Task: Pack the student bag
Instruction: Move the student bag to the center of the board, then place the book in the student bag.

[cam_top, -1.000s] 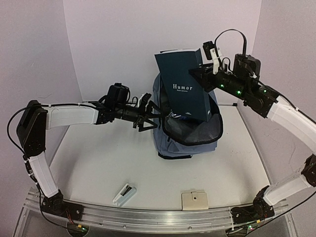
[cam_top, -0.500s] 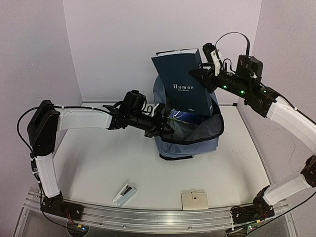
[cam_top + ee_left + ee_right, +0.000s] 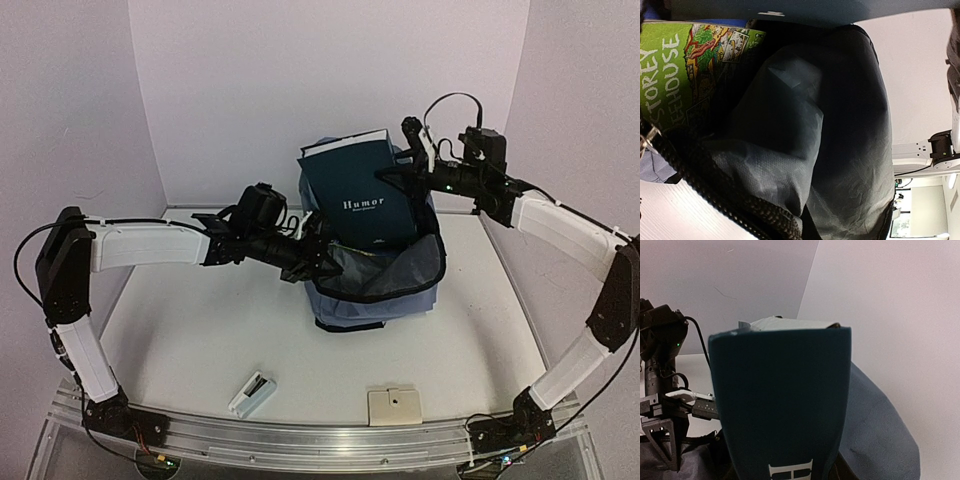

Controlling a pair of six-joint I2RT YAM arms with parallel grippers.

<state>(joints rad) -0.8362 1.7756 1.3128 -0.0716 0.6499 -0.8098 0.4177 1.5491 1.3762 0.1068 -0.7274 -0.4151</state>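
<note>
student bag (image 3: 385, 295): mid-table toward 12 o'clock, mouth open
left gripper (image 3: 318, 262): fingers pinched together on bag rim, 9 o'clock side; earlier spread wide, off the bag
right gripper (image 3: 393, 172): clamped on dark-blue book (image 3: 355, 200)
dark-blue book: sits lower in bag than before
green book (image 3: 670, 60): inside bag

The left arm (image 3: 140, 245) and right arm (image 3: 560, 225) have white links, black joints and black cables.
</note>
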